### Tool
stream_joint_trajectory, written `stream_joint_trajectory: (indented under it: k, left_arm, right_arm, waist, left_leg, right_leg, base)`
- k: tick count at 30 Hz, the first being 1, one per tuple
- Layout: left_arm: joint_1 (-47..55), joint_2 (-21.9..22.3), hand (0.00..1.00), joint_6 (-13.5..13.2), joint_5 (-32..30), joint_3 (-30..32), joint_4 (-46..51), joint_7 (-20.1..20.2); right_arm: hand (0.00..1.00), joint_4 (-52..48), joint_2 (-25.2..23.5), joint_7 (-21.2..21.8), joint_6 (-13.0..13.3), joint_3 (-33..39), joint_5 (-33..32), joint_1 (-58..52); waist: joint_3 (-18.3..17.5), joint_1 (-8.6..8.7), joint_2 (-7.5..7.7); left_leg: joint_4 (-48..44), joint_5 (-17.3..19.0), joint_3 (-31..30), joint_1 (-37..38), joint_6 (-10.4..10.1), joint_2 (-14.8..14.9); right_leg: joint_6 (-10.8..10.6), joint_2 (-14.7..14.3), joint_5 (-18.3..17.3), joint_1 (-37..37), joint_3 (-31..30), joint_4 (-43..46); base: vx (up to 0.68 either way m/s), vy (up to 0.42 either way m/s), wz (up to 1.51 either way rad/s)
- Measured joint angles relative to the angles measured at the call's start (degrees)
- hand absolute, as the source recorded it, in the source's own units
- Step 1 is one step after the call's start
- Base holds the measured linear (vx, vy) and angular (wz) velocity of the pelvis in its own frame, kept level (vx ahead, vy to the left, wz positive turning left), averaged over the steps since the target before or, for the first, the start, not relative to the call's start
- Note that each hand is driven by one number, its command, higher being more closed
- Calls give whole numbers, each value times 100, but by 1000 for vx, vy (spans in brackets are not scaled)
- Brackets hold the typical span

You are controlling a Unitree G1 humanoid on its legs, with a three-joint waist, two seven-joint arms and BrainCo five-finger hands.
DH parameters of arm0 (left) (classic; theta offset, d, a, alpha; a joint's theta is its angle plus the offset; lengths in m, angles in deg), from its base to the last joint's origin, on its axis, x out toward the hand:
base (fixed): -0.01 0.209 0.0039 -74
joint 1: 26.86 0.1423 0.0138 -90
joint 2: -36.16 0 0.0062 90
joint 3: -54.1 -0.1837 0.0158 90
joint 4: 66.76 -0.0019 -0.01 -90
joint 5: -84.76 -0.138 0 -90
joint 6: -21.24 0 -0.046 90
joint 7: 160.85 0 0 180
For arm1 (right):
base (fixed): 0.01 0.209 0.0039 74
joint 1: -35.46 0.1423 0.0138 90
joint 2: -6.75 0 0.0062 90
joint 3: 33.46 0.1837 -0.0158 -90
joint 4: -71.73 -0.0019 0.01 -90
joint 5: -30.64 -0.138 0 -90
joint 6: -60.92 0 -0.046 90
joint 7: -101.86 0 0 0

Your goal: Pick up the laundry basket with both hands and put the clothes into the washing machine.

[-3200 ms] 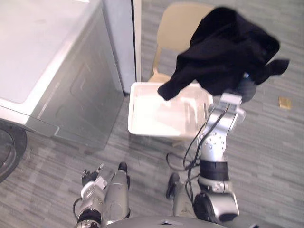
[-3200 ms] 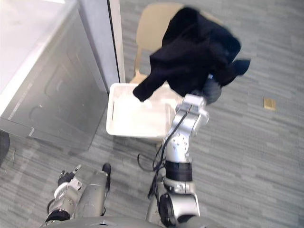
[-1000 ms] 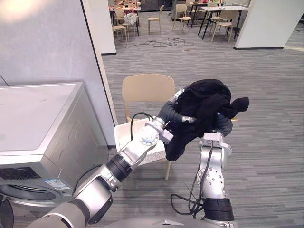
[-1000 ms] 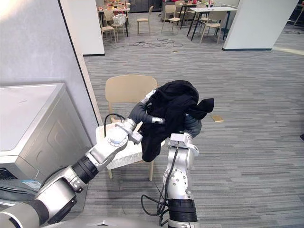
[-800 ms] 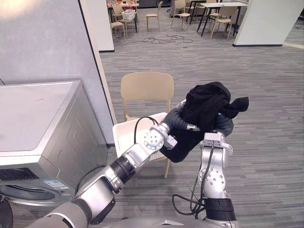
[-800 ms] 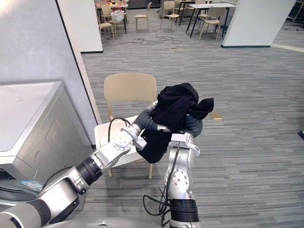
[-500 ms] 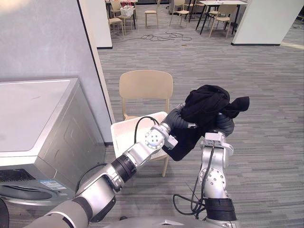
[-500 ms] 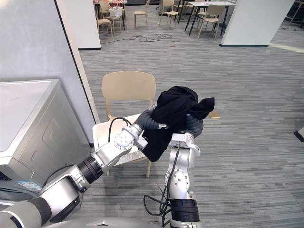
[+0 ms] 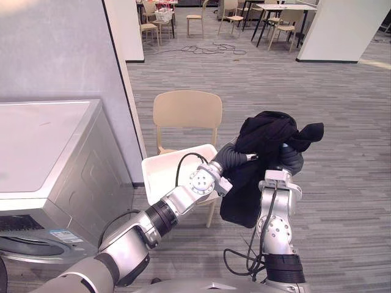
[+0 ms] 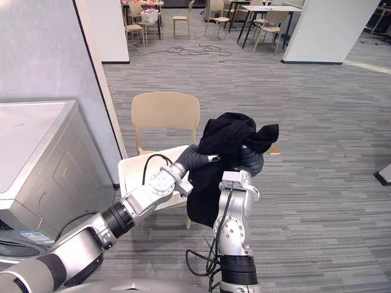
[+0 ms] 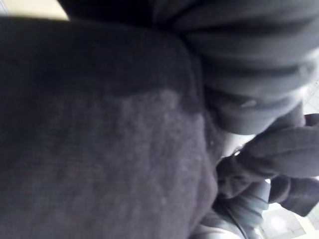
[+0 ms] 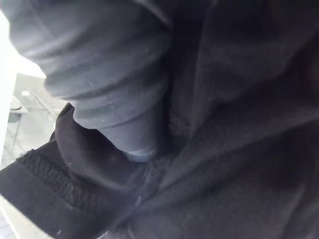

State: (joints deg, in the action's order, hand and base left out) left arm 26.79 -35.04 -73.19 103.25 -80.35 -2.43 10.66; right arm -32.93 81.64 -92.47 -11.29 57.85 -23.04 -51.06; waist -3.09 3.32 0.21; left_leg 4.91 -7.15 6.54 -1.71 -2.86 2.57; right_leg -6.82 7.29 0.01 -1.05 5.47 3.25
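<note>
A black garment (image 9: 269,137) is held up at chest height, to the right of the white laundry basket (image 9: 160,174), which sits on a beige chair (image 9: 186,110). My right hand (image 9: 293,163) is raised under the bunched top of the garment and buried in the cloth. From the left, my left hand (image 9: 231,157) reaches into the garment's side, its fingers hidden in the folds. A long fold hangs down in front of my right forearm. The left wrist view has the dark cover (image 11: 249,59) pressed against black cloth (image 11: 99,149). The right wrist view has its cover (image 12: 109,64) wrapped in cloth (image 12: 239,149).
The grey washing machine (image 9: 43,140) stands at the left, beside a grey wall. Open grey floor lies to the right of the chair. Tables and chairs (image 9: 269,12) stand far back, with a white pillar (image 9: 342,27) at the upper right.
My left hand has curled into the garment's side. The garment's lower fold has dropped and now hangs lower, in front of my right forearm. The camera has shifted a little.
</note>
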Motion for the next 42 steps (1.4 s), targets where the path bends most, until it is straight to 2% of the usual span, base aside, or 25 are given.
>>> stream_joint_trajectory:
  k: [8,18,20,22,31,34,40,42]
  left_arm:
    - [0,61,100,2,482,60,0,-126]
    - [0,65,100,38,798,896,-82,-235]
    - [0,54,100,47,846,1190,-184,-335]
    - [0,-25,100,74,899,1672,-263,-486]
    - [0,-429,100,67,1251,2821,223,-789]
    - [0,-559,100,-24,1369,3234,604,-859]
    - [56,-901,100,-168,1576,4295,1303,-885]
    - [220,-1032,100,-311,1741,4627,1746,-879]
  right_arm:
    - [0,-14,77,9,-18,-19,1,58]
    - [0,-379,48,128,-161,-311,-2,-277]
    - [0,-639,47,137,-177,-295,-3,-484]
    - [0,-949,57,161,-171,-217,1,-689]
    - [0,-1104,60,171,-177,400,6,-1051]
    - [0,-1164,61,169,-179,658,11,-1153]
    - [0,-1122,57,173,-183,1139,11,-1211]
    - [0,-1095,32,174,-197,1297,14,-1275]
  waist:
    - [5,18,26]
    - [13,56,37]
    - [12,58,34]
    - [12,141,34]
    - [11,185,16]
    - [12,196,0]
    - [37,206,-144]
    - [32,209,-190]
  left_leg:
    - [0,5,48,-8,-6,3]
    - [1,19,412,20,42,10]
    - [2,48,463,47,39,6]
    - [2,61,488,57,32,4]
    - [1,82,622,44,29,-3]
    - [1,80,646,59,37,-5]
    - [1,90,707,77,41,-2]
    - [1,90,709,83,41,-2]
  right_leg:
    - [-1,-10,4,-34,-34,-7]
    - [-34,-59,50,-211,-404,-12]
    - [-46,-60,56,-215,-466,-19]
    - [-48,-59,57,-218,-486,-20]
    - [-15,-64,102,-301,-614,-30]
    - [-16,-66,123,-302,-629,-34]
    - [-5,-68,136,-305,-663,-56]
    - [-7,-68,139,-301,-663,-58]
  base:
    - [1,0,-3]
    - [5,-1,-18]
    - [0,7,-13]
    - [1,4,-7]
    - [0,2,-7]
    - [10,0,-5]
    - [-2,0,-5]
    - [0,0,0]
